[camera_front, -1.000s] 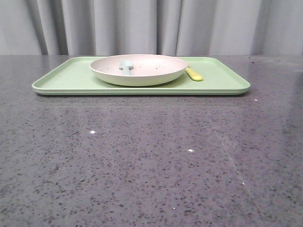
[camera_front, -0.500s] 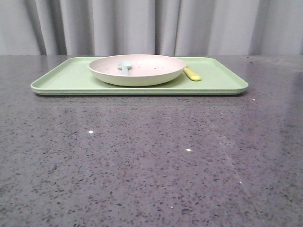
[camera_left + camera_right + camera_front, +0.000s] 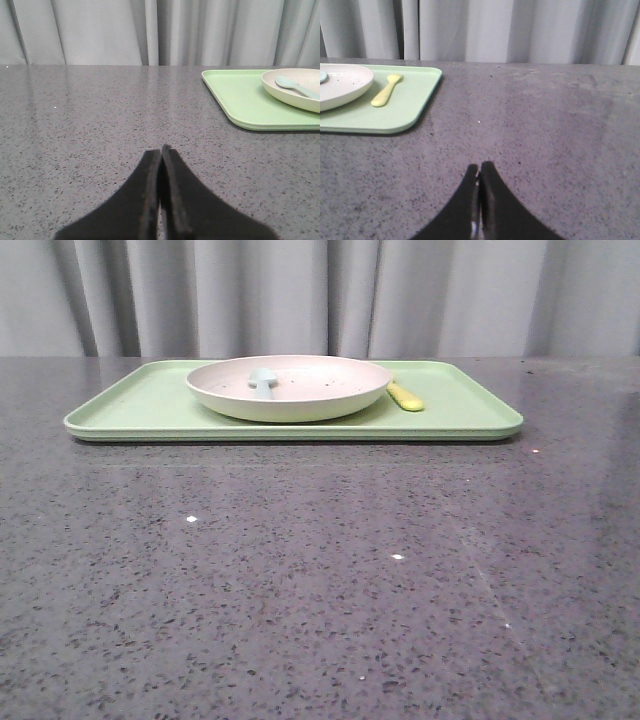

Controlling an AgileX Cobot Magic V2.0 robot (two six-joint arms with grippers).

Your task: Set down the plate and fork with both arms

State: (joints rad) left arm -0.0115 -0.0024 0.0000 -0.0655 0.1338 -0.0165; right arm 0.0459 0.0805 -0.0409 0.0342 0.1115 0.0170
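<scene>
The speckled pinkish-cream plate (image 3: 288,386) sits on the light-green tray (image 3: 130,405) at the far middle of the table. It also shows in the left wrist view (image 3: 295,95) and the right wrist view (image 3: 342,85). The yellow fork (image 3: 404,396) lies on the tray just right of the plate, also in the right wrist view (image 3: 386,90). My left gripper (image 3: 161,149) is shut and empty over bare table, well to the left of the tray. My right gripper (image 3: 479,167) is shut and empty over bare table, right of the tray. Neither gripper shows in the front view.
A pale blue spoon (image 3: 262,379) lies inside the plate, also seen in the left wrist view (image 3: 295,86). The table is dark grey speckled stone (image 3: 320,580). Grey curtains (image 3: 320,295) hang behind the table's far edge.
The tray, plate and fork sit a few pixels further left in the front view than one second ago. My right gripper has moved down and sideways, and turned.
</scene>
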